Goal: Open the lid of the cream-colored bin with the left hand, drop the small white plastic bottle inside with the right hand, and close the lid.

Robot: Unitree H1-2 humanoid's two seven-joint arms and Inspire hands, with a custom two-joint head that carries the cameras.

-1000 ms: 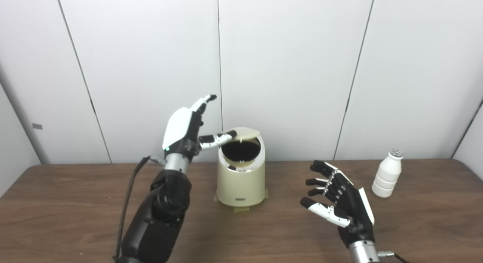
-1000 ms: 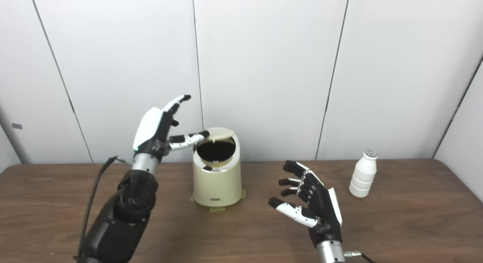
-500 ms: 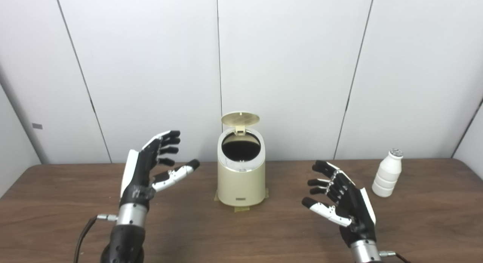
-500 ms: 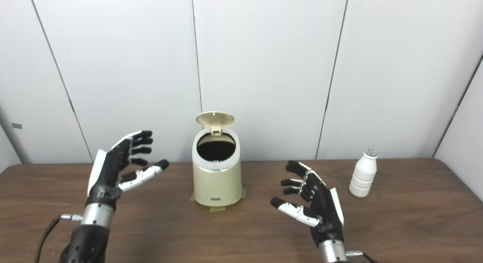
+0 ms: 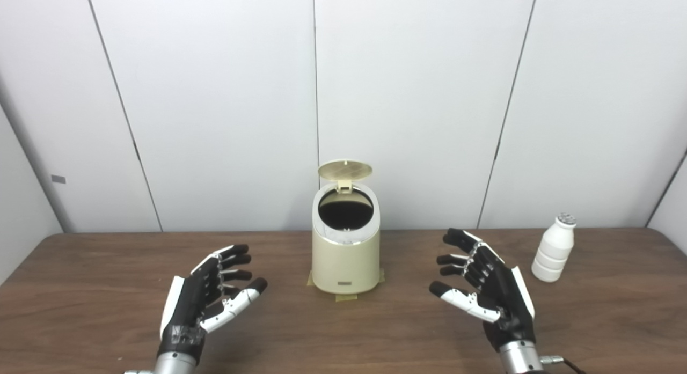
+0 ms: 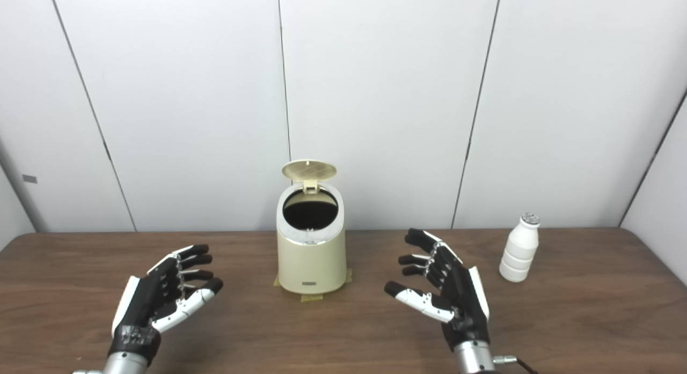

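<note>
The cream-colored bin (image 5: 345,250) stands at the middle of the table, taped down at its base. Its round lid (image 5: 344,170) stands tipped up at the back, and the dark opening shows. The small white plastic bottle (image 5: 553,247) stands upright at the right, apart from both hands. My left hand (image 5: 206,296) is open and empty, low at the front left of the bin. My right hand (image 5: 485,283) is open and empty, at the front right of the bin and to the left of the bottle.
The brown wooden table (image 5: 96,288) runs across the whole view. White wall panels (image 5: 214,95) stand close behind the bin and the bottle. Yellow tape (image 5: 348,295) shows under the bin's base.
My left hand has let go of the lid and come down and back to the front left. The lid has swung fully up. My right hand has stayed in place.
</note>
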